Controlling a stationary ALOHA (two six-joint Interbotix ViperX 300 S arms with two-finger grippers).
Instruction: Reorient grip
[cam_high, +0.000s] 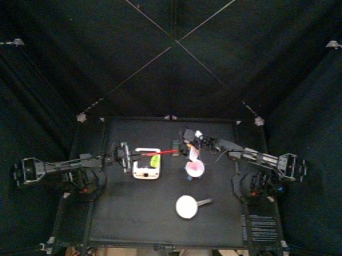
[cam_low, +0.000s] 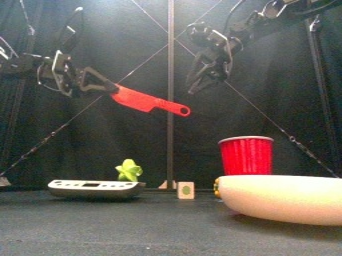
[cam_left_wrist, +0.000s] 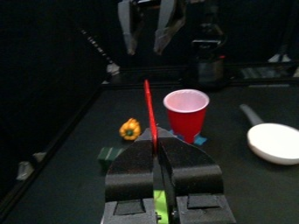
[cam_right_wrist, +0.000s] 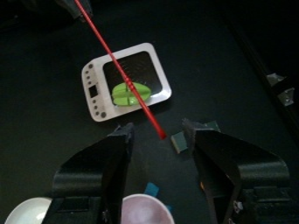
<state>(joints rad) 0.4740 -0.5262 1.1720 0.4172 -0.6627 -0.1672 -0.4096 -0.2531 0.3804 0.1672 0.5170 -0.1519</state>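
Knife (cam_low: 147, 101), red-bladed, held in the air by its blade in the left gripper (cam_low: 78, 78), whose jaws are clamped on that blade. The blade slopes down from the grip toward the cup (cam_low: 245, 156) and hangs above the scale (cam_low: 94, 187), well clear of the table (cam_low: 134, 225). In the left wrist view the blade (cam_left_wrist: 149, 109) runs edge-on straight out from between the jaws, pointing toward the cup (cam_left_wrist: 186, 108). The right gripper (cam_low: 210, 60) hangs above the knife handle, jaws spread wide and holding nothing; its wrist view shows the blade (cam_right_wrist: 111, 57) passing over the scale (cam_right_wrist: 122, 83), where a green object (cam_right_wrist: 124, 90) sits. A white pan (cam_low: 287, 197) lies beside the cup.

The knife appears light, stiff and thin, probably plastic, with smooth flat faces that may slip. A second hold is best taken on the handle, not on the edge or tip.
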